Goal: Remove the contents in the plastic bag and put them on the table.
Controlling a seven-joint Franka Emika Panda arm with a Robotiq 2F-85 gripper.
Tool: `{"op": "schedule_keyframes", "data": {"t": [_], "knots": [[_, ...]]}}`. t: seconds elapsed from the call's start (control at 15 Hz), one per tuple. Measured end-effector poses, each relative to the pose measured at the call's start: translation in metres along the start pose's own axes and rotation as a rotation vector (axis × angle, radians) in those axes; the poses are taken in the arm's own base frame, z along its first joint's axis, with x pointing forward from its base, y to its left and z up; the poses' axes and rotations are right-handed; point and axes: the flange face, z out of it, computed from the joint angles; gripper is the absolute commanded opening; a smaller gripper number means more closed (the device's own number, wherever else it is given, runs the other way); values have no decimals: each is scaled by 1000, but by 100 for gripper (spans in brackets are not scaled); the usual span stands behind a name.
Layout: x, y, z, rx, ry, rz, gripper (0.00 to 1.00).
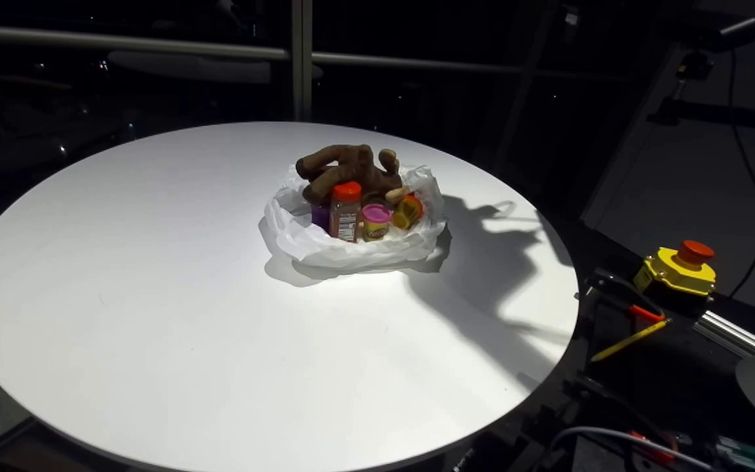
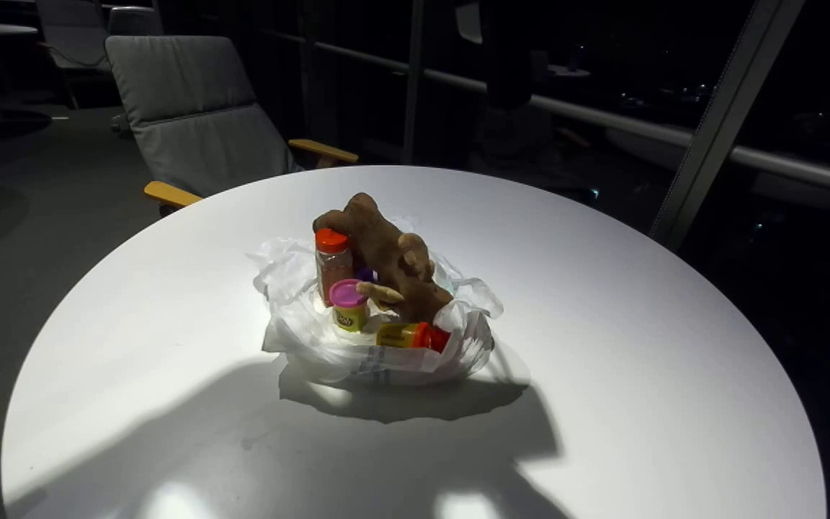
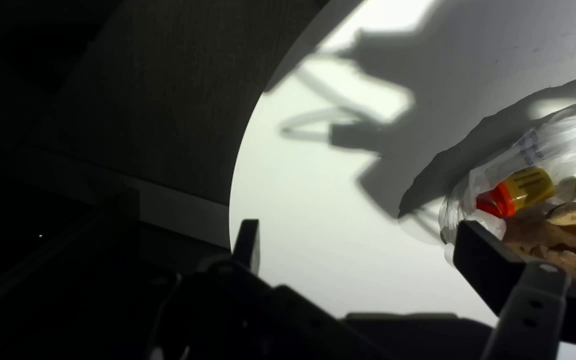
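While the plastic bag [image 1: 358, 254] is lying wide open on the tabletop [image 1: 154, 295], its visible contents [image 1: 350, 190] are nestling inside, so the unloading is apparently waiting to begin. The tool [image 3: 355, 230] is showing only in the wrist view, its fingers [image 3: 488, 265] standing well apart and holding nothing.

Sprawling across the top, the brown plush toy [image 1: 354, 167] is partly covering the rest; it is likely going to be light and soft, giving under a squeeze, and its body or a protruding limb is offering a good hold. The red-lidded jar [image 2: 333, 270] is standing upright just beside it, presumably stiff, slick and heavier, so it is calling for a grip around the sides below the lid. In an exterior view the pink-lidded tub [image 2: 350, 316] is standing upright, and the yellow tub [image 2: 397, 335] is lying on its side; both are looking firm and smooth. The purple piece [image 1: 320, 216] is hiding beside the jar, too covered for me to judge its shape.

The thin bag is probably going to crumple and snag, and the toy's pale limb is getting in the way above the pink-lidded tub. Beyond the tabletop, a chair [image 2: 184, 86], a stop button [image 1: 682, 270] and a yellow pencil [image 1: 630, 341] are resting, none of them blocking the bag. A broad shadow [image 1: 489, 275] is darkening the tabletop nearby.
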Motion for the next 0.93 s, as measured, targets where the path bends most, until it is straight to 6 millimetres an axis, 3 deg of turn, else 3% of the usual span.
{"op": "schedule_keyframes", "data": {"t": [0.2, 0.33, 0.47, 0.73, 0.93], "knots": [[-1, -1, 3, 1, -7, -3, 100], [3, -17, 6, 0, -15, -39, 100], [12, -53, 11, -3, -27, -120, 100], [44, -145, 27, -5, -38, -311, 100], [78, -187, 52, 7, -39, -438, 100]]}}
